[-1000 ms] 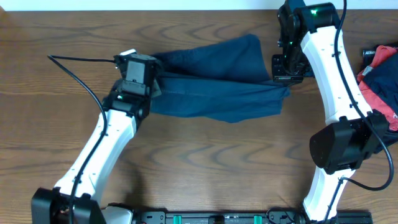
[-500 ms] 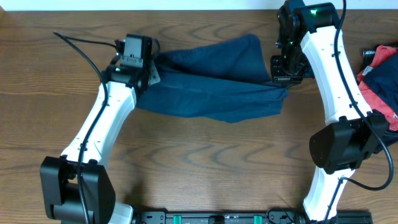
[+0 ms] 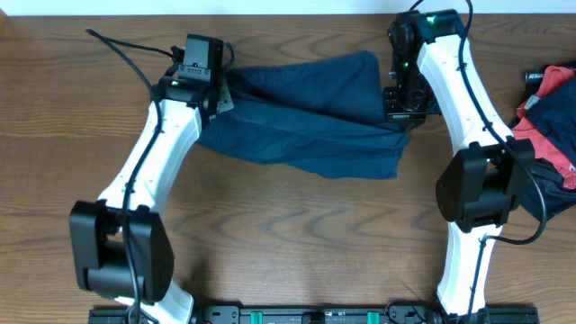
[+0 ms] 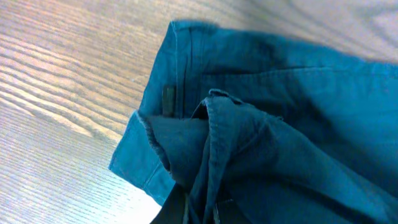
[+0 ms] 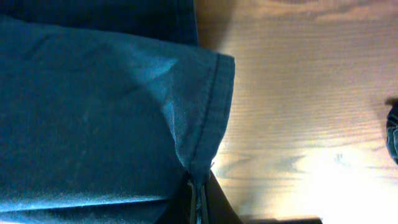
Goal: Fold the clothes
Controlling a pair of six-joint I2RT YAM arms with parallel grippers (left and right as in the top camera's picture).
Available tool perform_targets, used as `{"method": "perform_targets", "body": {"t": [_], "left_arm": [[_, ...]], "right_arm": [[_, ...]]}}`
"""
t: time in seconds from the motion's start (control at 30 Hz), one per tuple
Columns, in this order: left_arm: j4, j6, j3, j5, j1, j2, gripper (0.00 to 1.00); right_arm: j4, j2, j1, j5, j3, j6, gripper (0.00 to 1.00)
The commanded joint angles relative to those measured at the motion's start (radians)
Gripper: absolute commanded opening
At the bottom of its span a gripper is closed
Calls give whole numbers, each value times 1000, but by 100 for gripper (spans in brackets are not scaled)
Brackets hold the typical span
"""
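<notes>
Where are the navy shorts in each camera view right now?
Overhead: shorts top centre, held between left end effector and right end effector.
Left wrist: shorts fill centre and right, bunched at bottom.
Right wrist: shorts fill left, hem corner pinched at bottom.
Shared landmark: wood-grain table.

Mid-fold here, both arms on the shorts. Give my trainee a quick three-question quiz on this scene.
1. True or false: the left gripper is shut on bunched fabric of the shorts.
2. The right gripper pinches: A) a stitched hem corner, B) a belt loop, C) nothing.
3. What colour is the other garment at the right edge of the table in the overhead view?
Key: 1 true; 2 A; 3 red.
</notes>
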Motion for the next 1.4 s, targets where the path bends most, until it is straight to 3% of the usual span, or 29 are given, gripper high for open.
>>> {"method": "perform_targets", "body": {"t": [0.0, 0.7, 0.87, 0.9, 0.93, 0.97, 1.0, 1.07, 1.37], "left_arm": [[8, 20, 28, -41, 16, 33, 6], [122, 20, 28, -41, 16, 63, 6], [188, 20, 28, -41, 16, 81, 15], [214, 20, 28, -40, 16, 90, 28], [235, 20, 28, -40, 16, 98, 54], [247, 20, 28, -37, 16, 106, 69], [256, 20, 28, -32, 15, 114, 70], [264, 20, 28, -30, 15, 128, 98], [248, 20, 28, -23, 11, 134, 98]], "right_arm": [[12, -6, -11, 51, 24, -17, 1], [332, -6, -11, -15, 25, 77, 1], [414, -6, -12, -59, 25, 100, 2], [433, -6, -12, -70, 25, 104, 12], [452, -6, -12, -84, 25, 108, 39], [466, -6, -12, -95, 25, 112, 90], [474, -6, -12, -102, 25, 116, 99], [477, -6, -12, -103, 25, 122, 99], [444, -6, -18, -105, 25, 121, 99]]}}
